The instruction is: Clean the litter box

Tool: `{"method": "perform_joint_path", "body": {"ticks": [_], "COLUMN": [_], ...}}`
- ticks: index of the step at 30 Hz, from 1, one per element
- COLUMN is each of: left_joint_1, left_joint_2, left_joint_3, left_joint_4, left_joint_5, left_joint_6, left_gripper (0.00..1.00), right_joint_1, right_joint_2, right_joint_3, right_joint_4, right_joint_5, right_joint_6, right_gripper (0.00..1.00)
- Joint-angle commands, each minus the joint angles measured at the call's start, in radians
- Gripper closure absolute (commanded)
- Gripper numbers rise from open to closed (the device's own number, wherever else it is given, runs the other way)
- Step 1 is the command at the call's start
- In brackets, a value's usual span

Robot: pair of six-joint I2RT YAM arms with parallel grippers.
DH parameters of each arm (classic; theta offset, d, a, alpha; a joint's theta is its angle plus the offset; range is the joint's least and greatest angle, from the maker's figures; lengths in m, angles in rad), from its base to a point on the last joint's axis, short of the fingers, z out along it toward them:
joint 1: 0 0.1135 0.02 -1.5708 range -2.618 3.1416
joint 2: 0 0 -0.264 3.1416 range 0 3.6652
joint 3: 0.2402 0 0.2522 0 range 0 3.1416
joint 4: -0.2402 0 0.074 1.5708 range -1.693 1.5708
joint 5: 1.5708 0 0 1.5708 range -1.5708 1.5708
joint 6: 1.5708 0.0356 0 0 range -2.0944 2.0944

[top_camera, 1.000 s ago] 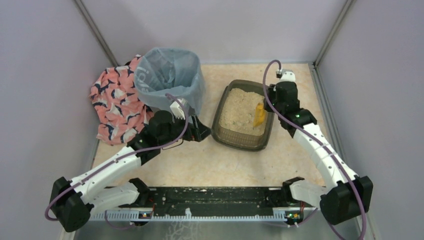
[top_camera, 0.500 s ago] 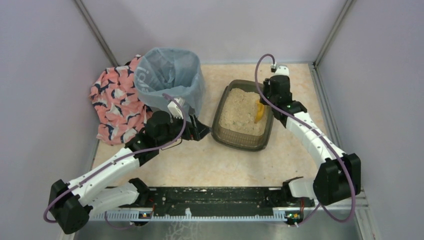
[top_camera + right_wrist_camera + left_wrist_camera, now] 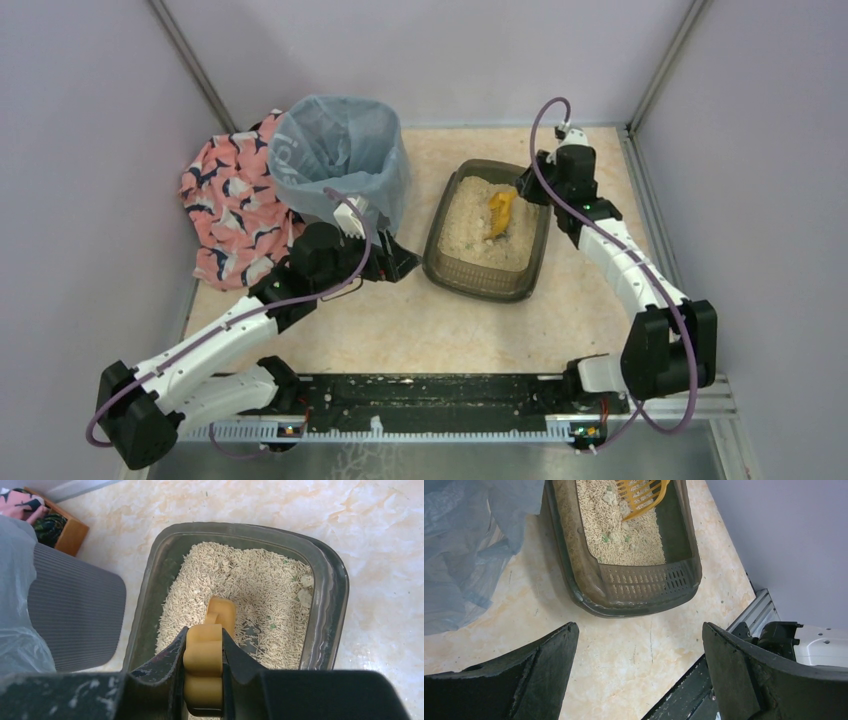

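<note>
Top view: the litter box [image 3: 478,288] sits on the table [image 3: 450,335], right of centre toward the back. It is just right of the bin [image 3: 395,200] lined with a blue bag [image 3: 335,150] and does not touch it. A patterned cloth [image 3: 228,205] lies left of the bin. The right gripper [image 3: 522,190] is at the box's far right rim, pinched on the handle of a yellow scoop [image 3: 497,213] whose head lies over the litter [image 3: 465,235]. The left gripper [image 3: 395,260] is raised between bin and box, near the box's near left corner.

Left wrist: both fingers [image 3: 549,655] are spread as wide as they go. Only bare table shows between them, and nothing is held. The box lies ahead, slotted end wall nearest, with green and grey bits in the litter. The scoop's slotted head shows at the top edge and the bag at left.

Right wrist: the jaws are clamped tight on the scoop handle, which runs down toward the litter. Contact with the litter cannot be told. The box fills the middle, with the bin's ribbed grey wall at left.
</note>
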Motion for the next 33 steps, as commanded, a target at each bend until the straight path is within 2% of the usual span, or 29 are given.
{"method": "perform_joint_path", "body": {"ticks": [1,7,21,28,33], "left_joint_1": [-0.004,-0.004,-0.004,-0.004,-0.004], "left_joint_2": [0.002,0.019,0.003,0.010,0.013], "left_joint_3": [0.008,0.009,-0.011,-0.011,-0.013], "left_joint_4": [0.018,0.028,0.021,0.029,0.032], "left_joint_5": [-0.004,0.008,0.003,0.009,0.012], "left_joint_6": [0.001,0.002,0.002,-0.003,-0.003], "left_gripper": [0.01,0.01,0.01,0.01,0.01], "right_joint_1": [-0.036,-0.081,-0.160,-0.166,-0.197], "right_joint_2": [-0.028,-0.014,0.103,0.155,0.226], "right_joint_3": [-0.013,-0.073,-0.313,-0.351,-0.418], "right_joint_4": [0.092,0.147,0.571,0.682,0.904], "right_joint_5": [-0.082,-0.142,-0.425,-0.498,-0.614], "right_joint_6": [0.054,0.082,0.253,0.295,0.435], "right_gripper": [1.00,1.00,1.00,1.00,1.00]}}
